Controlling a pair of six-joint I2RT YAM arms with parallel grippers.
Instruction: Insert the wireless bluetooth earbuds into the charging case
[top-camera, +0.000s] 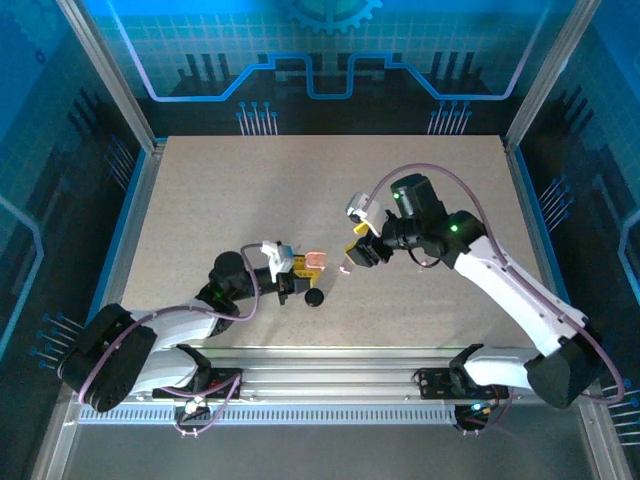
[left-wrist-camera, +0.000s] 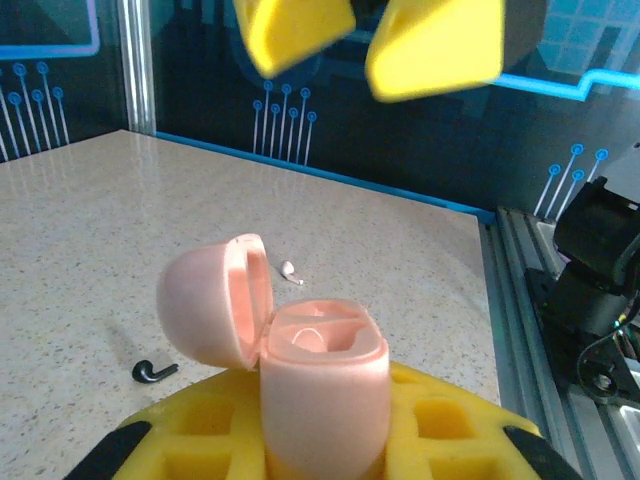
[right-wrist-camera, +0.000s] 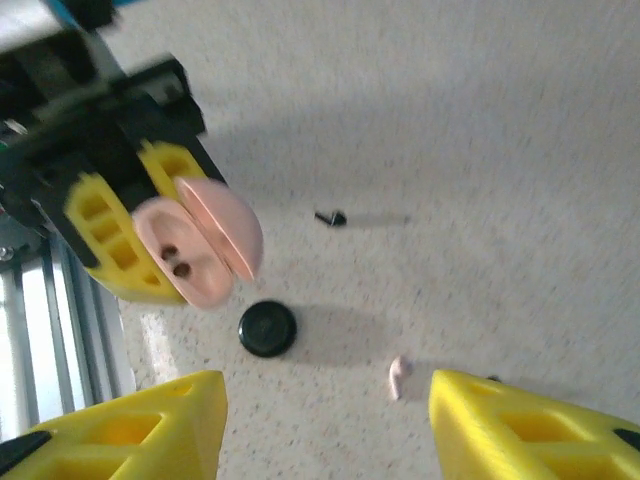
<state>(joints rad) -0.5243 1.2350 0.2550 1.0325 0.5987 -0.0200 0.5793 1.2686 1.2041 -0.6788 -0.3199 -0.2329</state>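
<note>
we're clamping the open charging case (left-wrist-camera: 322, 375) in the left gripper (top-camera: 300, 264); our right gripper (right-wrist-camera: 325, 410), empty jaws parted, is hovering over the whitish earbud (right-wrist-camera: 399, 376), probably needing a careful pinch next.

White arms (top-camera: 510, 290) with black joints, thin purplish cables (top-camera: 432, 166) looping alongside; yellow honeycombed fingers (right-wrist-camera: 520, 430); green light (top-camera: 453, 226) glowing.

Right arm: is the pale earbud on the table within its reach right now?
Probably yes: the right gripper hangs open above the pale earbud, which lies alone on bare table, clear of the black disc.
</note>
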